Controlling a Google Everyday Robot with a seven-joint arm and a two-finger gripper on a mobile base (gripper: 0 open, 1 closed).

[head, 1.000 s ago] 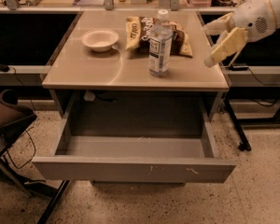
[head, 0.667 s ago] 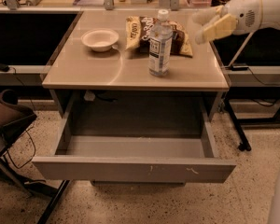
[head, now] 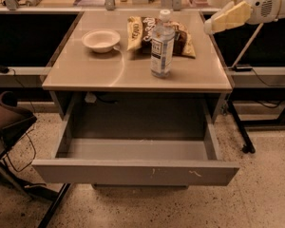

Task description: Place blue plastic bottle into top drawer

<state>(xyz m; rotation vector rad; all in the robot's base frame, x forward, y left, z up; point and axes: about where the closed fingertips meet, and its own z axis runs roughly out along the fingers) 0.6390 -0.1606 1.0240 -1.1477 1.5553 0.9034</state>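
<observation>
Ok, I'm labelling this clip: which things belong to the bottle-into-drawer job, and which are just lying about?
Job: blue plastic bottle, upright on the table; top drawer, pulled open; gripper, above the table's far right corner.
Lying about: white bowl; snack bags.

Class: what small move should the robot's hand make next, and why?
Probably bring the hand down toward the blue plastic bottle. The bottle stands upright on the table, ungrasped. The hand is open, off to the bottle's right in the picture, and the top drawer is already open.

The table [head: 85,75] is carrying a white bowl [head: 100,40], snack bags [head: 135,32] and the upright blue plastic bottle [head: 162,44]. The gripper [head: 212,13] is hanging by its back right corner, fingers [head: 228,18] apart.
</observation>
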